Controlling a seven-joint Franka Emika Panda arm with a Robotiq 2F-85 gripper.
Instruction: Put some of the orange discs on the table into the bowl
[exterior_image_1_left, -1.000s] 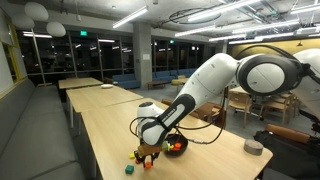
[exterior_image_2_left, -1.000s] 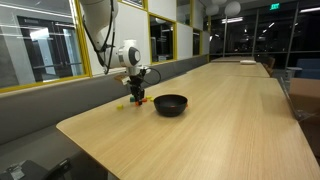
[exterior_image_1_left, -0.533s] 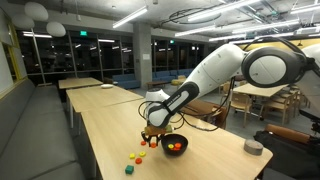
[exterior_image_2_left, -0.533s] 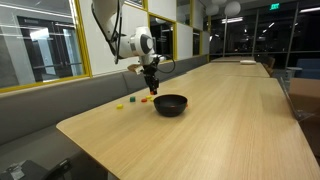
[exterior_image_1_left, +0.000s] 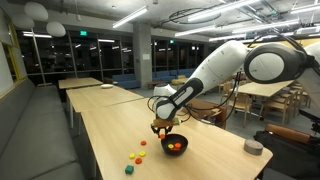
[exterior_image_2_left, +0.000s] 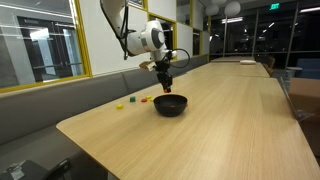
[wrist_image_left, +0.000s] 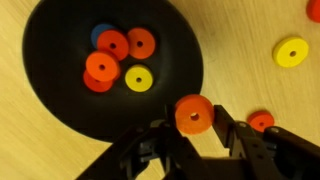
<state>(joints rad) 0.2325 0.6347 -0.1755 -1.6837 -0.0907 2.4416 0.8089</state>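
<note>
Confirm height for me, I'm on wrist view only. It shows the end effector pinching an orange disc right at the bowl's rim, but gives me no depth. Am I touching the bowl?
Observer: No. In both exterior views the end effector hangs above the bowl with clear air between them.
Operator: Fine. Before I drop the orange disc, are there any loose pieces outside my frame?
Observer: Yes, a green piece lies on the table. A yellow one is the loose piece farthest from the bowl.
</note>
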